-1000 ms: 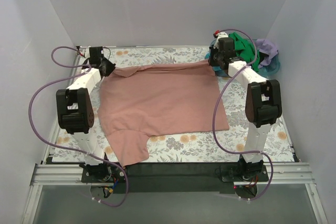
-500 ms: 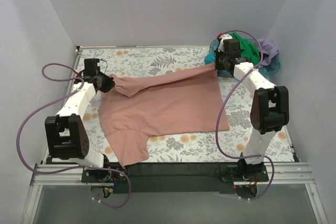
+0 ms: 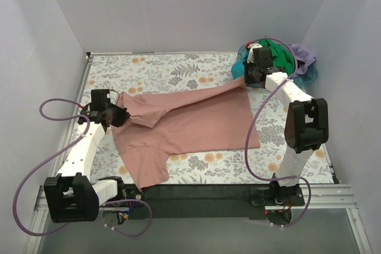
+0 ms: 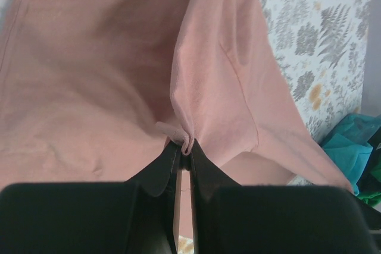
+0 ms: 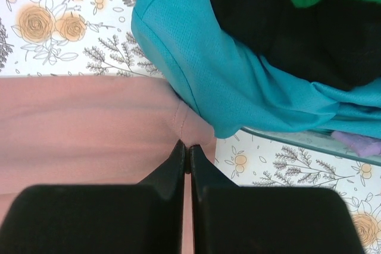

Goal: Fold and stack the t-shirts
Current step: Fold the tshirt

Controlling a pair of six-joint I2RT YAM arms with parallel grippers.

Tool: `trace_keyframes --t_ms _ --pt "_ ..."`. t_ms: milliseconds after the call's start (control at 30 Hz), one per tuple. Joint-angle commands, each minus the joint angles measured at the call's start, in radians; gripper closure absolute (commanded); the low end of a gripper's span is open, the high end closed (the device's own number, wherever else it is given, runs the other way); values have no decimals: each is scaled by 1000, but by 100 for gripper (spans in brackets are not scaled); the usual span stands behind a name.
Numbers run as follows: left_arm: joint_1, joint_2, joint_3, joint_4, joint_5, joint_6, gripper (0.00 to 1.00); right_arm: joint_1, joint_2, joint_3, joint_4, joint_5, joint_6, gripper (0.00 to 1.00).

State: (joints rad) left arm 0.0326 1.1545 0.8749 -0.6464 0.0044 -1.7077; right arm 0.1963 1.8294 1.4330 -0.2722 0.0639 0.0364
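A dusty pink t-shirt [image 3: 190,120] lies spread on the flowered table, back side up, no print showing. My left gripper [image 3: 121,115] is shut on its left corner [image 4: 186,144] and holds it folded over the shirt's left part. My right gripper [image 3: 245,80] is shut on its far right corner [image 5: 193,138], beside the basket. A taut fold runs between the two grippers. Turquoise [image 5: 238,81], black [image 5: 280,34] and green [image 3: 280,55] t-shirts and a lilac one [image 3: 305,56] are piled in the basket at the back right.
The basket's rim [image 5: 286,138] shows under the turquoise shirt, close to my right gripper. The flowered tablecloth [image 3: 172,69] is bare at the back and along the front [image 3: 238,165]. White walls close in the table on three sides.
My left gripper has pulled the shirt's left corner toward the near side, folding it over. My right gripper has stayed near the basket, holding its corner. The far edge now runs slanted.
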Motion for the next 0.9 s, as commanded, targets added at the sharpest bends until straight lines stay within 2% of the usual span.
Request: trace_keyframes --t_ms 0,167,333,633,733,767,867 --pt "-7 -88 -76 -33 49 -55 100 -11 -30 -11 2 -10 -20 99" --pt "-8 -150 -162 -30 8 -73 100 -11 -15 -25 2 -7 -17 99" --pt "-8 -138 -238 16 46 -78 100 -11 1 -43 4 -10 -1 99" --pt "-8 -107 -238 31 13 -70 100 -11 13 -66 28 -44 6 99" --pt "-10 -66 -162 68 8 -52 100 -9 22 -31 30 -87 7 99" --pt "-8 -43 -69 71 -26 -43 100 -9 27 -16 30 -85 7 99" --pt "0 80 71 99 -84 -26 100 -8 41 61 33 -72 14 99"
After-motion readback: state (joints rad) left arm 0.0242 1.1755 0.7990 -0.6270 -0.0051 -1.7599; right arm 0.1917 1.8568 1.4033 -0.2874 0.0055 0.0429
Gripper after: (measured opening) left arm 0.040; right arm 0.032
